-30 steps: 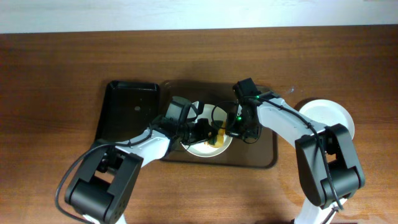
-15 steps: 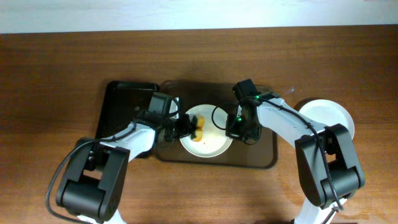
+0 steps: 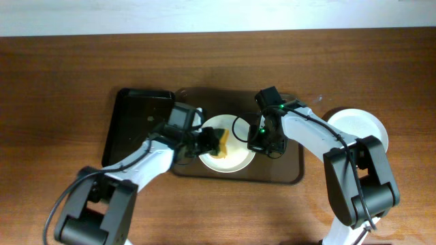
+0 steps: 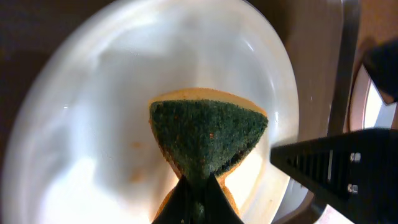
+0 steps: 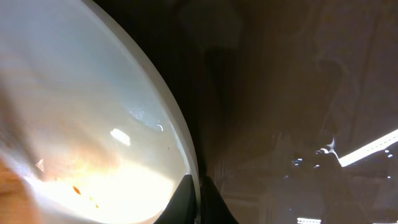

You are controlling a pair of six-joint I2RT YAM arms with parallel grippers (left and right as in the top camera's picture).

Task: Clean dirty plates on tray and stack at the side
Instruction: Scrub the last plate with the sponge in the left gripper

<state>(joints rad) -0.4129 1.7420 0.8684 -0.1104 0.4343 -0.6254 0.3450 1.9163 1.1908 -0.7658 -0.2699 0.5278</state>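
Note:
A white plate [image 3: 231, 155] lies on the dark brown tray [image 3: 289, 170] in the middle of the table. My left gripper [image 3: 204, 140] is shut on a sponge [image 3: 221, 141], yellow with a green scrub face, pressed on the plate's left half. In the left wrist view the sponge [image 4: 208, 138] sits on the plate [image 4: 99, 112], which carries faint orange smears. My right gripper [image 3: 260, 139] is shut on the plate's right rim; the right wrist view shows the fingers [image 5: 198, 199] pinching the rim [image 5: 163, 118]. A clean white plate [image 3: 364, 126] sits at the right of the table.
A black rectangular tray [image 3: 136, 122] lies left of the brown tray, under my left arm. The wooden table [image 3: 218, 61] surrounds both trays.
My left gripper has swept the sponge from the plate's right side to its left edge, then back toward the centre. The right gripper has kept its hold on the rim.

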